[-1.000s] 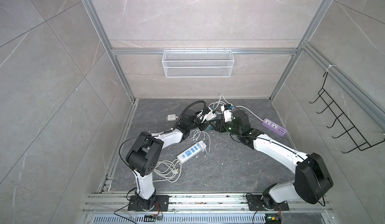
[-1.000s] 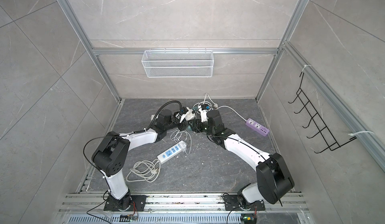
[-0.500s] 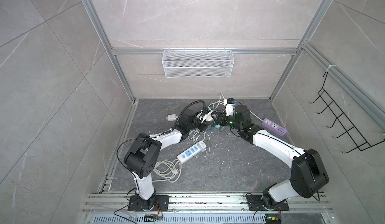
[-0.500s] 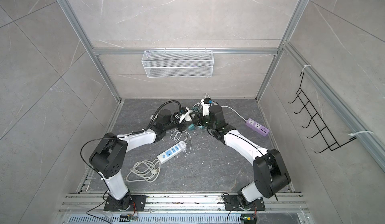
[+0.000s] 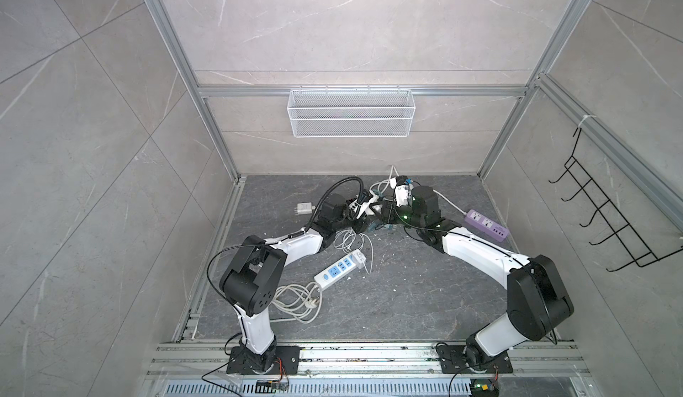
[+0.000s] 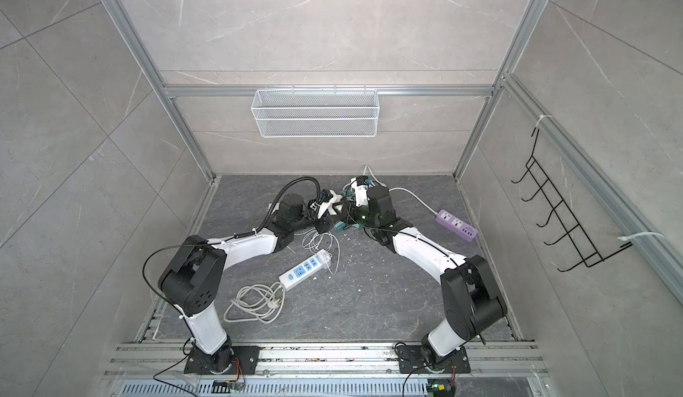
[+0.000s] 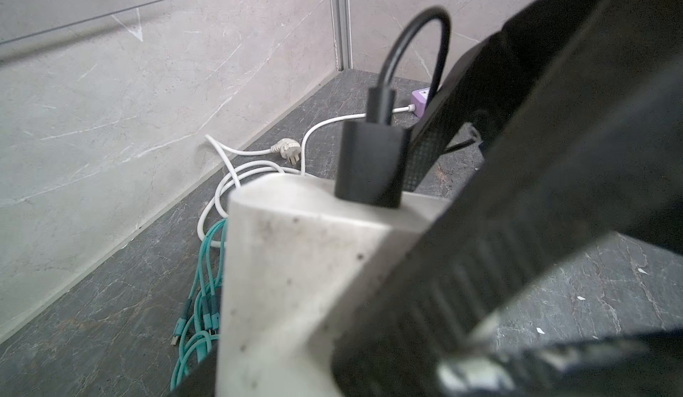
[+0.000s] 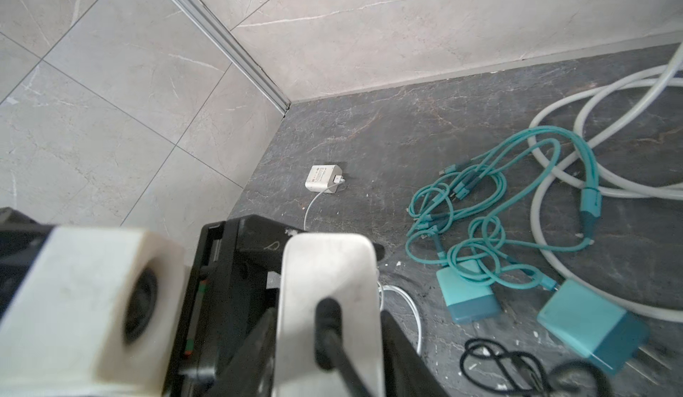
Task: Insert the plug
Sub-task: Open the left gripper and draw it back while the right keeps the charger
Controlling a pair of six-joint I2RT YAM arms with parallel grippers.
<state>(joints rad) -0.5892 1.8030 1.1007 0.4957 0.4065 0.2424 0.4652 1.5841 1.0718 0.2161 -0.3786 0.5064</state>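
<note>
Jaws of the right gripper (image 8: 329, 339) are seen either side of the black plug (image 7: 369, 166); whether they are closed on it cannot be told. The plug is stood upright on the white socket block (image 7: 295, 258), clamped by the left gripper (image 7: 288, 339). It is judged light, rigid, smooth: flat sides should be gripped, not the limp cable (image 7: 410, 40).

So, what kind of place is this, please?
Probably a robot test booth, not a real room: tiled panels in a metal frame, two arms bolted to a floor rail, power strips and chargers lying about.
</note>
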